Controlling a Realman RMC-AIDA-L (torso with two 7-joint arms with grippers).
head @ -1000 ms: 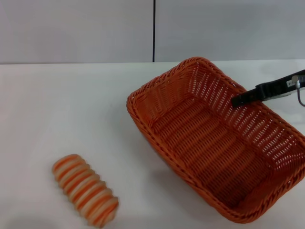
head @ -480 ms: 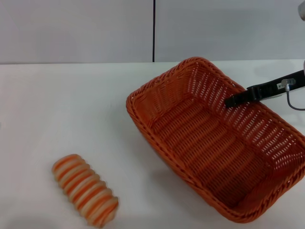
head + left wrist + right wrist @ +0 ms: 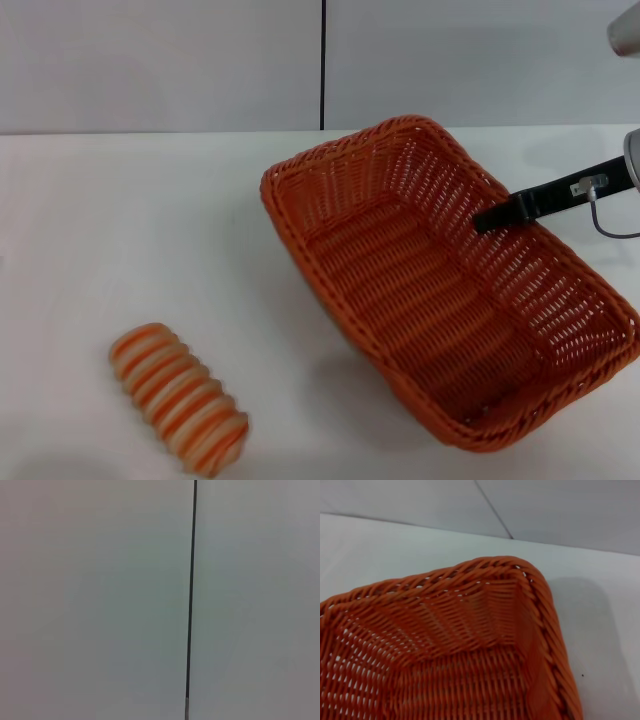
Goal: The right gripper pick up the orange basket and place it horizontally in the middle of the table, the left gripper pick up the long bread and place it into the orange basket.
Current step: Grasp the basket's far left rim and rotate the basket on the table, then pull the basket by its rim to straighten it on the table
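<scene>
A pale grey wall with one dark vertical seam (image 3: 322, 64) stands behind a plain white worktop (image 3: 120, 230). On the worktop's right half sits the orange basket (image 3: 400, 270), open side up and set at a slant, one short end toward the middle of the far edge and the other toward the near right corner; in the head view its near side seems raised a little above a shadow, though whether it is clear of the worktop cannot be told. The right tool (image 3: 492, 216) reaches in from the right edge, a black finger lying at the basket's far long wall just below the braided rim; whether it is pinching the wall or spread cannot be told. The right wrist view shows one rounded corner of the basket (image 3: 470, 645) from close by. The bread (image 3: 180, 397) lies near the front left, well apart from the basket. The left tool appears in no view; its wrist camera shows only wall.
</scene>
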